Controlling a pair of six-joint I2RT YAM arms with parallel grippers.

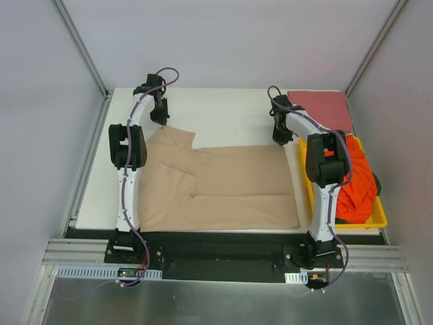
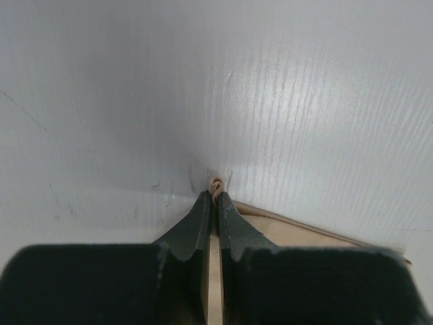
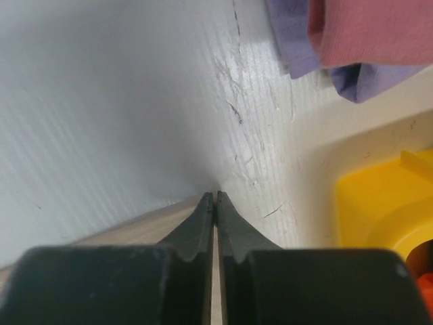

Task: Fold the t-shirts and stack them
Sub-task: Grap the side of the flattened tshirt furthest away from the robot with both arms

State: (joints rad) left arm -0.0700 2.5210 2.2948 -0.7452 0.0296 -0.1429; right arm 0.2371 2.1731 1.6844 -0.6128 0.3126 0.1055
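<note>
- Top view: tan shirt [image 1: 230, 183] spread flat on the white bench [image 1: 230, 108]. It covers the near half, from near the left edge almost to the tray.
- One arm at each far corner of that shirt. Left hand [image 1: 161, 116] is down at the far-left tip, right hand [image 1: 279, 139] down at the far-right corner.
- Seen from above: pink shirt [image 1: 319, 108] folded flat in the bench's far right corner.
- Also from above: orange shirt [image 1: 355, 179] heaped in the yellow tray [image 1: 379, 220] along the right edge, partly hidden behind the right arm.
- The top view is too distant to show how the jaws stand; the wrist views do.
- Left wrist view: fingers [image 2: 193, 233] pressed together with a small nub of tan cloth poking out at the tips. The left hand is pinching the tan shirt. More tan cloth trails off to the lower right over bare bench.
- Right wrist view: fingers [image 3: 193, 233] closed tight, tips down right at the tan edge. Cannot tell whether any cloth is caught between them.
- Right wrist view only: lavender shirt [image 3: 298, 47] lies under the pink shirt, its edges sticking out past the pink. It does not show from above.
- The same view catches a tray corner at right with a sliver of orange, and dark scuff marks on the bench.
</note>
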